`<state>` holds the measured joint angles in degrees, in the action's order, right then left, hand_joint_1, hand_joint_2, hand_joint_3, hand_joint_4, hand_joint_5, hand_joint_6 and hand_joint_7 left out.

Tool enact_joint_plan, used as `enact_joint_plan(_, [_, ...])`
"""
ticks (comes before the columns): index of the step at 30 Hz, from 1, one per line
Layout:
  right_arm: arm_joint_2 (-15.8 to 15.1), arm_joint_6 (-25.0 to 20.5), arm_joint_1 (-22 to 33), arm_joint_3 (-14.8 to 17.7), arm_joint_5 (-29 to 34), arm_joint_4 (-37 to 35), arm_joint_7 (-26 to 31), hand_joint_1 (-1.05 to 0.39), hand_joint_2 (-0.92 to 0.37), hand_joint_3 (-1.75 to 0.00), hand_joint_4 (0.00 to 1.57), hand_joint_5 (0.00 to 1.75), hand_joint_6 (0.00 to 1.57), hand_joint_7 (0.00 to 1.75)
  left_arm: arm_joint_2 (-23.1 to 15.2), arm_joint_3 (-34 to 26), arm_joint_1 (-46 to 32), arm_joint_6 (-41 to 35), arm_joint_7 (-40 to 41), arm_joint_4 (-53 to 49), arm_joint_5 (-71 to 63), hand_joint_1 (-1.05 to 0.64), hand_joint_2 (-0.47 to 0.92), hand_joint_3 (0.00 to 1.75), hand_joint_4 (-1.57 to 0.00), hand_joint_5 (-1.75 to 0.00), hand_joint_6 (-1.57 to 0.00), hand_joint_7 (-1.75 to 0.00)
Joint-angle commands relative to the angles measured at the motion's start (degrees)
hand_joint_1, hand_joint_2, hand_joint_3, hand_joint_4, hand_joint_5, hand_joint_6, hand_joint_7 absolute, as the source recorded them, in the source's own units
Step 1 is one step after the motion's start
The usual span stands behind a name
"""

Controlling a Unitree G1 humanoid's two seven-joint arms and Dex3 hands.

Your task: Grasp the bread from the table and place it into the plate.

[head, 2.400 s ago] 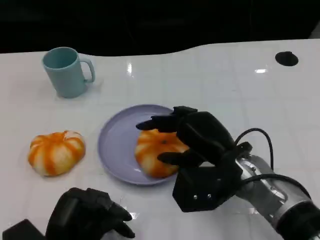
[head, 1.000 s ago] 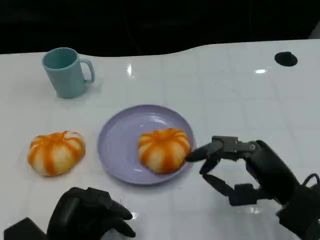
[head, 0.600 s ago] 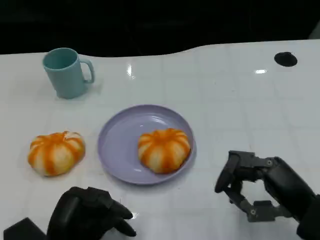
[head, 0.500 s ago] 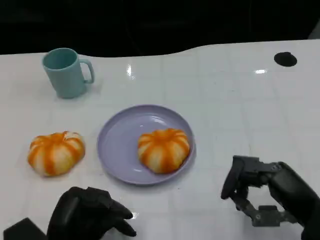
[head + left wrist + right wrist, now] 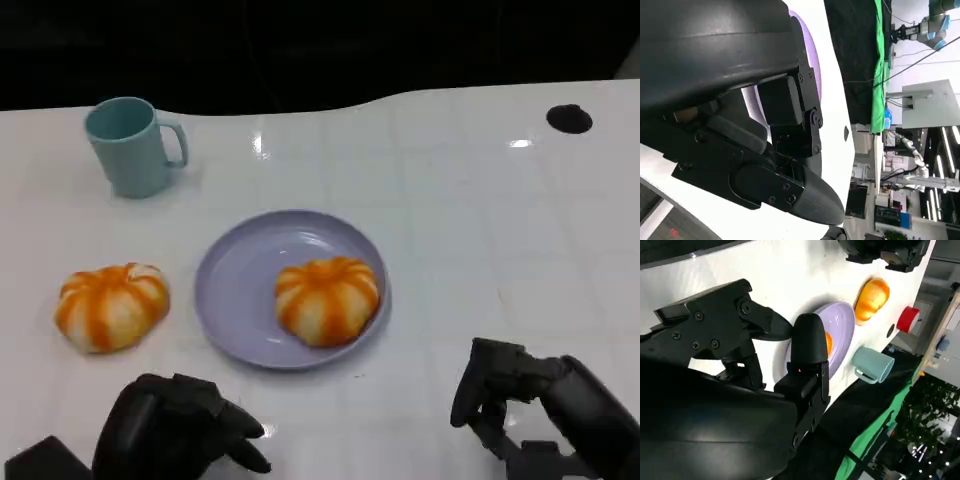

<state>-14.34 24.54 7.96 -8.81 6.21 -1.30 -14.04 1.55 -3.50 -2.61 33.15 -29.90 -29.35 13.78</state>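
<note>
On the white worktop (image 5: 480, 200), near the centre of the head view, a lilac plate (image 5: 235, 290) carries one orange-striped bread (image 5: 327, 299), which sits toward the plate's 4 o'clock edge, wholly inside the rim. A second bread (image 5: 111, 305) of the same look lies on the bare worktop at 9 o'clock from the plate, just beside it but apart from the rim. A teal mug (image 5: 130, 145) stands upright at about 11 o'clock from the plate, well apart. The right hand (image 5: 535, 405) hovers at 4 o'clock from the plate, apart from it, fingers nearly closed and holding nothing. The left hand (image 5: 180, 435) sits at 7 o'clock from the plate, fingers curled inward with nothing visible inside them. Judged from this layout, one bread is already delivered, so the placement named in the task looks done for that piece. If the second bread also counts, then a reach, a grasp and a carry to the plate's free half at 9 o'clock remain, probably for the left hand, which is nearer.
</note>
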Motion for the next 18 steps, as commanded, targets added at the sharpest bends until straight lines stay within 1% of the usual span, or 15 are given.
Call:
enact_joint_plan(1, [0.25,3.74,-0.99,0.77,0.41,-3.21,1.05,-0.21,-0.68,-0.95,0.67,1.75,0.54,1.59,-1.05,-0.33,-0.3,-0.11,0.38,0.49,0.03,-1.05,0.88,0.0,-1.54,-0.5,-1.57,-0.26])
enact_joint_plan(6, [0.62,6.75,-1.87,0.71,2.49,-5.72,2.8,-0.21,-0.68,-0.97,0.66,1.75,0.55,1.58,-1.37,-0.33,-0.45,-0.1,0.13,0.64,0.04,-1.05,0.88,0.0,-1.53,-0.5,-1.57,-0.26])
enact_joint_plan(9, [0.97,8.87,-2.56,0.7,3.17,-7.3,3.89,-0.2,-0.63,-1.04,0.68,1.75,0.56,1.58,-1.67,-0.36,-0.56,0.37,-0.02,0.57,0.01,-1.05,0.89,0.0,-1.53,-0.5,-1.57,-0.26])
enact_joint_plan(13, [1.11,9.18,-2.75,0.68,3.06,-7.81,4.11,-0.22,-0.6,-1.07,0.71,1.75,0.56,1.59,-1.7,-0.39,-0.79,0.17,-0.44,0.68,0.65,-1.05,0.89,0.0,-1.53,-0.5,-1.57,-0.26])
enact_joint_plan(18, [1.08,9.57,-3.01,0.7,2.9,-8.35,4.34,-0.21,-0.59,-1.08,0.71,1.75,0.57,1.58,-1.72,-0.44,-0.6,-0.02,-0.44,0.51,0.81,-1.05,0.89,0.0,-1.53,-0.5,-1.57,-0.26])
